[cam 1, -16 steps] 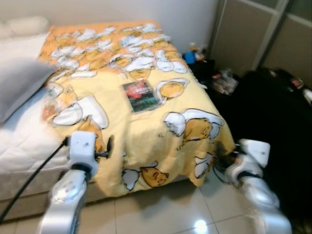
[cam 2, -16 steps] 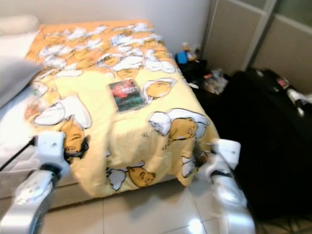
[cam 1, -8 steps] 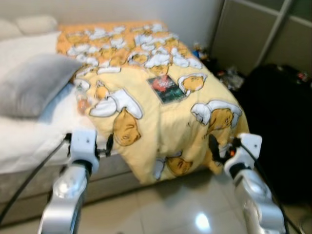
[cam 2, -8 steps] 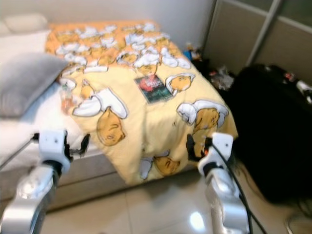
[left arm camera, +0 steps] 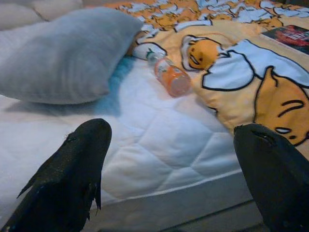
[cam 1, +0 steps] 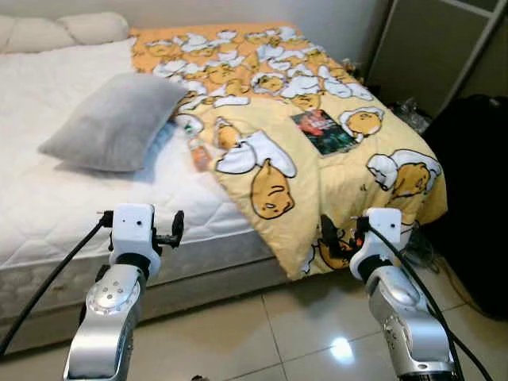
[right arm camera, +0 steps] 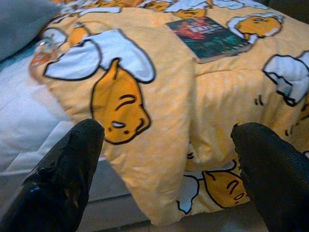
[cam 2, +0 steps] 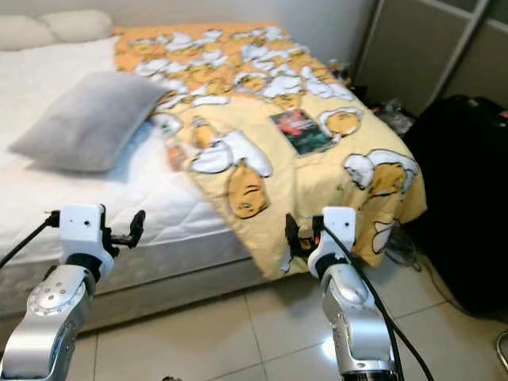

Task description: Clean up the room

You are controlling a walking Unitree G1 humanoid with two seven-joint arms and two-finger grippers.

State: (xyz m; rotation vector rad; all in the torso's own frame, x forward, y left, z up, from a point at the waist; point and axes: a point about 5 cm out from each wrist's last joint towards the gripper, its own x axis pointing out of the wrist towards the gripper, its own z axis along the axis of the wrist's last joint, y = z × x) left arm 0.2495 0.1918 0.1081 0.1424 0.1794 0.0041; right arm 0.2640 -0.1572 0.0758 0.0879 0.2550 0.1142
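Note:
A yellow cartoon-print blanket (cam 1: 262, 79) covers the right half of a white bed (cam 1: 55, 190) and hangs over its foot corner. A dark book (cam 1: 323, 131) lies flat on the blanket. A grey pillow (cam 1: 119, 119) rests on the bare mattress, with an orange bottle (left arm camera: 169, 75) lying beside it at the blanket's edge. My left gripper (left arm camera: 171, 133) is open, held low in front of the mattress side. My right gripper (right arm camera: 168, 129) is open too, close to the hanging blanket corner. Neither holds anything.
A black suitcase-like bulk (cam 1: 476, 182) stands on the floor to the right of the bed, with clutter (cam 1: 413, 115) behind it by sliding closet doors. White pillows (cam 1: 63, 30) sit at the bed's head. Glossy tiled floor (cam 1: 262, 333) lies in front of the bed.
The camera has swung left, so the pillow, bottle and bare mattress now sit in view and the suitcase has slid to the right edge. Both arms keep the same raised pose.

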